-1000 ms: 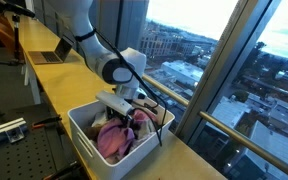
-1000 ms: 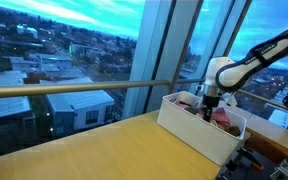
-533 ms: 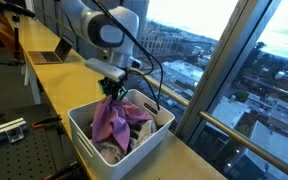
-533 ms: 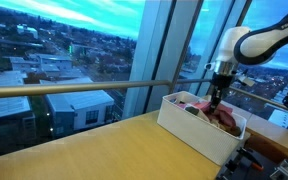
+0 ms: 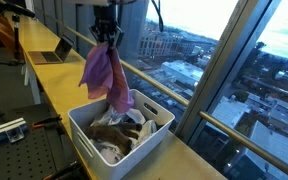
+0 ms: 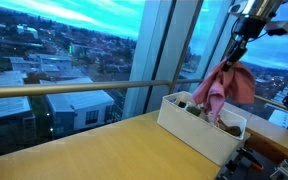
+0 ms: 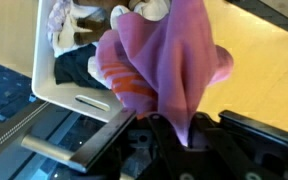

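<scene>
- Gripper was clenched on the top of a pink-purple soft cloth, which hung from it in the air above the bin. A second earlier the jaws had been down inside the bin among the laundry; since then they had closed and risen high.
- By my judgement, that change meant the grasp had held and the cloth was all but lifted out. Its lowest corner dangled close over the pile, and whether it touched could not be told.
- From the wrist view, the cloth was bunched between the dark fingers and showed orange stripes on one fold, with the bin lying below it toward the left.
- Left to right in an exterior view:
  - a grey perforated metal plate sat at the near corner;
  - an open laptop stood far back;
  - both were on or beside a long yellow wooden counter;
  - a white rectangular plastic bin rested on that counter, holding crumpled brown and pale garments.
- Farthest right came floor-to-ceiling window glass, with a city at dusk beyond it.
- In an exterior view from the opposite end, a metal handrail ran along the window. The counter stretched to the bin, and the cloth hung under the gripper.
</scene>
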